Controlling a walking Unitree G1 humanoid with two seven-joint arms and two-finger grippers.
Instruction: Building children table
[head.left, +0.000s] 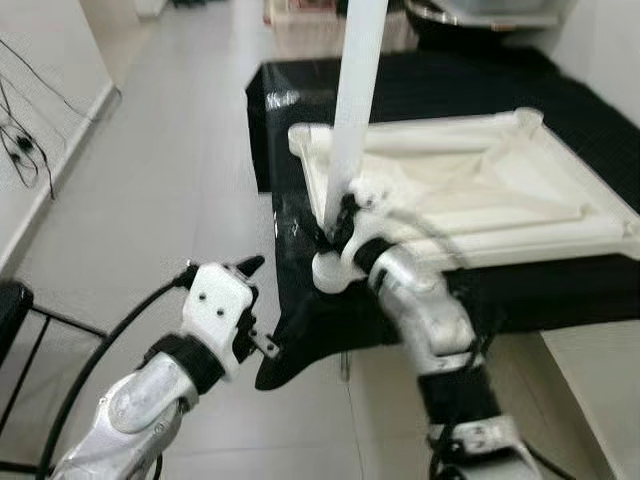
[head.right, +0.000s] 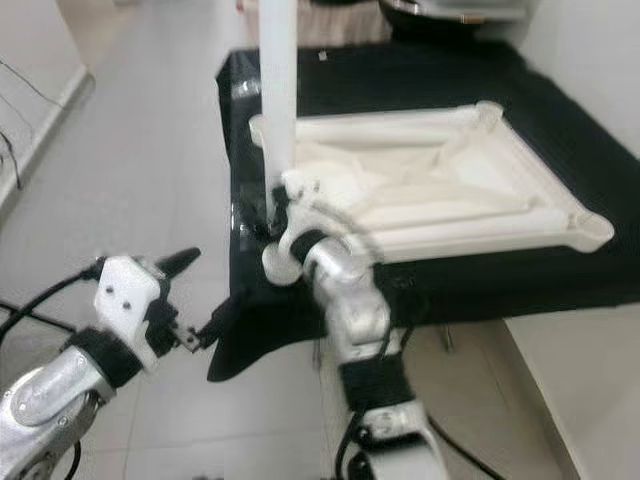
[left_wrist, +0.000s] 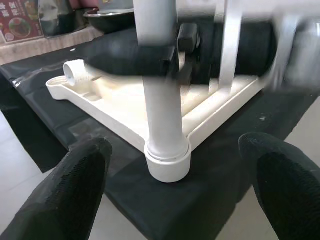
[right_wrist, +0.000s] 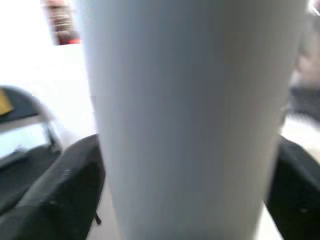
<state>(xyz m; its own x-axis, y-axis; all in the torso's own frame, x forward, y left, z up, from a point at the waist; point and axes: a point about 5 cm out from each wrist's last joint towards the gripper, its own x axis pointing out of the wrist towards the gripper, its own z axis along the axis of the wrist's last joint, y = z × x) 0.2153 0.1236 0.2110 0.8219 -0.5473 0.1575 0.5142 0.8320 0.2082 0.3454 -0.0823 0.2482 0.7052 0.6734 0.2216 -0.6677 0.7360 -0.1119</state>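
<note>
A white plastic table top (head.left: 480, 190) lies upside down on a black-covered surface (head.left: 560, 90). A white table leg (head.left: 358, 90) stands upright in the socket (left_wrist: 167, 165) at the top's near left corner. My right gripper (head.left: 345, 220) is shut on the leg low down, just above the socket; the right wrist view has the leg (right_wrist: 190, 120) between its black fingers (right_wrist: 65, 185). My left gripper (head.left: 258, 305) hangs open over the floor, left of and below that corner, and holds nothing. Its fingers (left_wrist: 75, 175) are spread wide, pointing at the socket.
The black cloth droops off the near left corner (head.left: 300, 340) close to my left gripper. Pale tiled floor (head.left: 170, 170) stretches to the left, with cables (head.left: 20, 140) along the wall and a black frame (head.left: 15, 310) at the lower left. A metal bowl (head.left: 470, 10) sits at the back.
</note>
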